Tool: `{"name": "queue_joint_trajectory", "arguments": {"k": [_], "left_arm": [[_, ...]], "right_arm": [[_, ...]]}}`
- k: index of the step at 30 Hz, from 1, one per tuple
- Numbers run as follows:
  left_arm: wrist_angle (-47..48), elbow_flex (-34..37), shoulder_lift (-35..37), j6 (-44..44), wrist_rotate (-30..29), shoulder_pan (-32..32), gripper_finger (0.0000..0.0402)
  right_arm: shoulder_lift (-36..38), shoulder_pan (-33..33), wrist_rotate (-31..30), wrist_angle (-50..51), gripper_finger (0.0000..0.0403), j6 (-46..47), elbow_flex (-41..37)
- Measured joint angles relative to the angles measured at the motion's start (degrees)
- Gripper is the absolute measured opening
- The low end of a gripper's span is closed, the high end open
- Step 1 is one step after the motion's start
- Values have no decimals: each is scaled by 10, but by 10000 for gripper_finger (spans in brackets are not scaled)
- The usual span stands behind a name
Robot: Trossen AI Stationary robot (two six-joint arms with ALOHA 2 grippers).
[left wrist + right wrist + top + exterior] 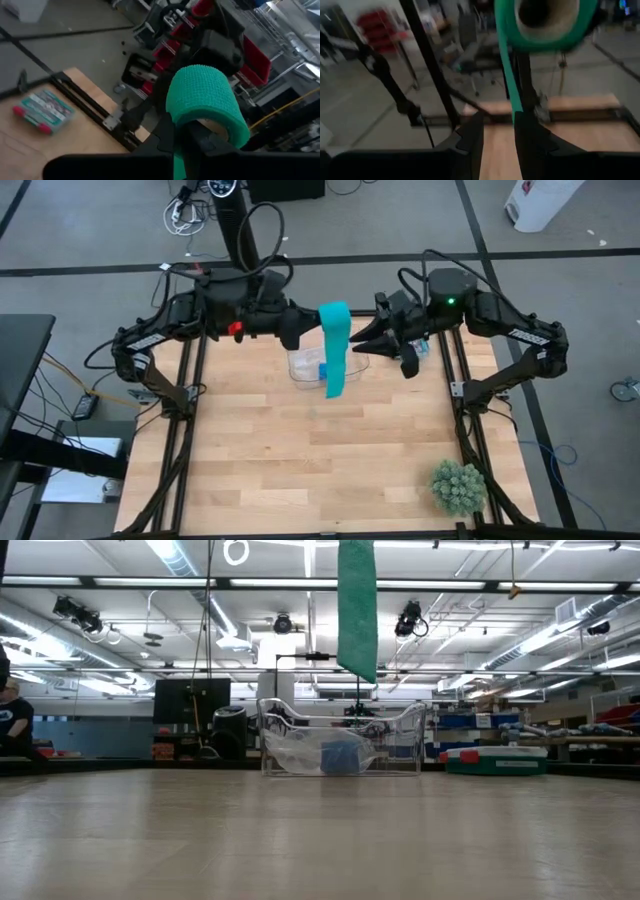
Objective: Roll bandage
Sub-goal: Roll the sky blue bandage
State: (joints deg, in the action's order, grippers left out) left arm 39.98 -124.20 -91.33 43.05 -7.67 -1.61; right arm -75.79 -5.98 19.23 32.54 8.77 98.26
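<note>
The teal bandage is a roll on a cardboard core, held high over the table's far middle by my shut left gripper. A loose ribbon hangs straight down from the roll. In the low view the ribbon's free end stays clear of the table. My right gripper comes level from the right at the ribbon just under the roll. It is open, and the ribbon runs edge-on just beyond its fingertips. My left gripper holds the roll by its wall at the lower rim, pinched between the two fingers. One finger seems to reach into the hollow core, the other stays outside. The fingers come level from the table's left. The roll is lifted clear, ribbon hanging slack. My right gripper has the ribbon close beyond one finger's tip; I cannot tell whether they touch.
A clear plastic container stands on the wooden table under the ribbon, with a blue roll inside. A small packet lies near the right arm's frame. A green spiky ball sits at the near right corner.
</note>
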Motion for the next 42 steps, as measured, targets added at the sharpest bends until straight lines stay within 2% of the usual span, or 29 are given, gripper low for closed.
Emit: {"name": "queue_joint_trajectory", "arguments": {"k": [3,8,19,23,27,34,42], "left_arm": [[21,0,0,25,23,-12,17],[-19,31,0,38,97,-30,17],[-281,188,-1,74,242,-60,17],[-330,234,-1,96,253,-75,17],[-322,258,-1,117,272,-91,17],[-288,288,20,129,294,-103,17],[-299,284,27,146,292,-103,17]], "right_arm": [[-1,0,-4,29,98,-20,0],[4,7,-2,40,92,-43,0],[59,10,-19,84,84,2,0],[59,11,-28,118,89,32,0],[60,12,-62,150,93,35,0],[85,15,-164,151,89,-60,0],[49,15,-167,122,119,-132,0]]}}
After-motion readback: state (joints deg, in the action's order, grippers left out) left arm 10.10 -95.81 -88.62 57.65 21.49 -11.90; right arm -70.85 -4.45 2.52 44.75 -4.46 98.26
